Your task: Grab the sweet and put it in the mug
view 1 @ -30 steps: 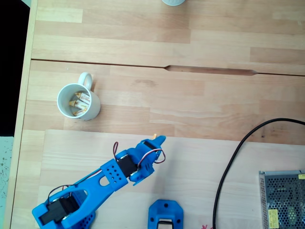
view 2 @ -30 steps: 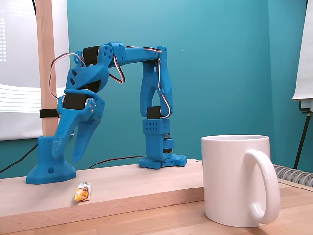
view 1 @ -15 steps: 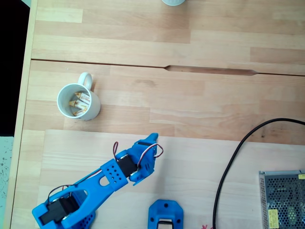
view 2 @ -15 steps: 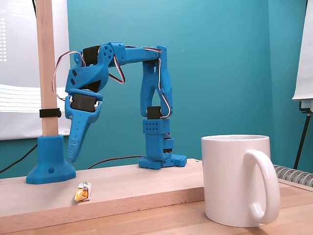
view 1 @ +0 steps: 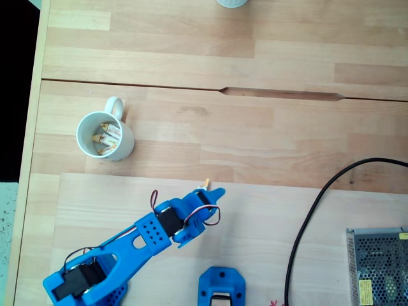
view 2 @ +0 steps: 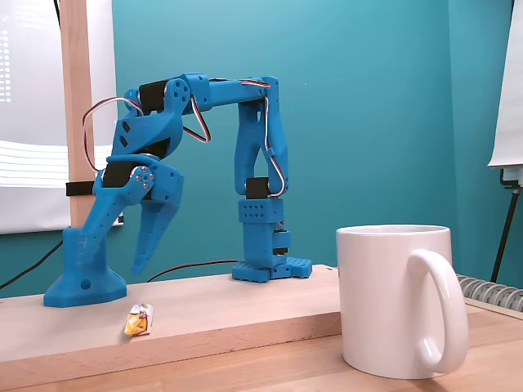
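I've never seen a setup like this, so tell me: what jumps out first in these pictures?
The bright blue arm bends over a pale wooden table, its open fingers hanging above a tiny orange-ended sweet near the board's edge. In the side-on fixed view a white mug looms large in front; from above it sits at the left with wrapped sweets already inside.

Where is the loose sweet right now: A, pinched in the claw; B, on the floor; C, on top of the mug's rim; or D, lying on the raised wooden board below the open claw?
D: in the side fixed view the sweet lies on the raised board, with the claw open above it, clear of it.
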